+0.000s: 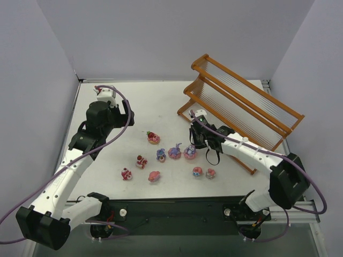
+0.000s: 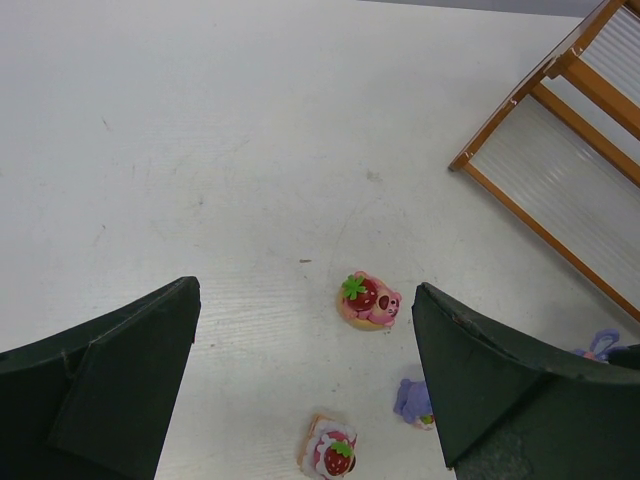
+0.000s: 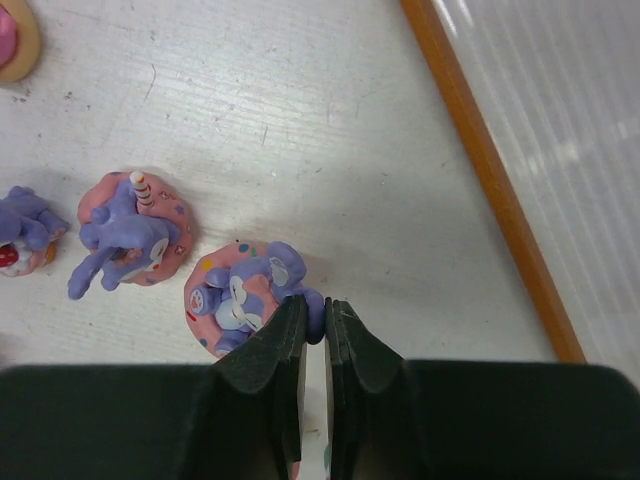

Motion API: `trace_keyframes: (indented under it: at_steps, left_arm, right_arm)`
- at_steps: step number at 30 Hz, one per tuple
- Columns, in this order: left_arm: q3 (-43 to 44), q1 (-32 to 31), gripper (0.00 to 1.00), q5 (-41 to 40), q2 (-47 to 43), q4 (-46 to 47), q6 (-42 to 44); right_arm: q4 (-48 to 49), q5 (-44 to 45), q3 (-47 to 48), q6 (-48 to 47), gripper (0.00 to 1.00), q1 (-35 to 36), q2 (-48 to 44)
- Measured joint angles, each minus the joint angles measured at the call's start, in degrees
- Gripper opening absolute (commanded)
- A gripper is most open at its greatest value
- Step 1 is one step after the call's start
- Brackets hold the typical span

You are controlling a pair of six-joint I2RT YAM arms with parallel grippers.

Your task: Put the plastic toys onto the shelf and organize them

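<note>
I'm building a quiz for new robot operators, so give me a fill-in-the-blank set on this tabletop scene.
1. The right claw is pinched shut on a ___ bunny toy with a pink base.
2. The left claw hovers over the table, wide ___ and holding nothing.
3. The toys standing on the table number ___.
4. The shelf holds ___ toys.
Missing words: purple; open; nine; no.
</note>
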Motion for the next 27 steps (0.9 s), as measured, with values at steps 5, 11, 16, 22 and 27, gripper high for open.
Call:
trace_keyframes:
  at_steps: [5, 11, 16, 22, 27]
  left_arm:
    - [0.00, -0.37, 0.97, 0.72, 0.00, 0.04, -0.04]
    - [-0.31, -0.85, 0.97, 6.80, 0.57, 0.87, 0.35]
    - [-0.63, -1.62, 0.97, 15.26, 1.70, 2.29, 0.63]
    - [-0.48, -3.58, 0.97, 22.82, 3.96, 5.49, 0.44]
    - [1.22, -6.19, 0.97, 26.27, 8.39, 7.17, -0.07]
  right_arm:
    - [-3.13, 1.95, 0.94, -0.98, 0.00, 0.00, -7.96]
    - [-7.80, 3.32, 6.54, -2.78, 0.00, 0.00, -13.79]
    - [-10.88, 5.49, 10.16, -3.06, 0.00, -0.26, -15.67]
    - [-13.73, 6.62, 11.04, -3.48, 0.00, -2.64, -18.82]
    - [-14.45, 6.16, 13.27, -4.11, 0.00, -6.49, -19.34]
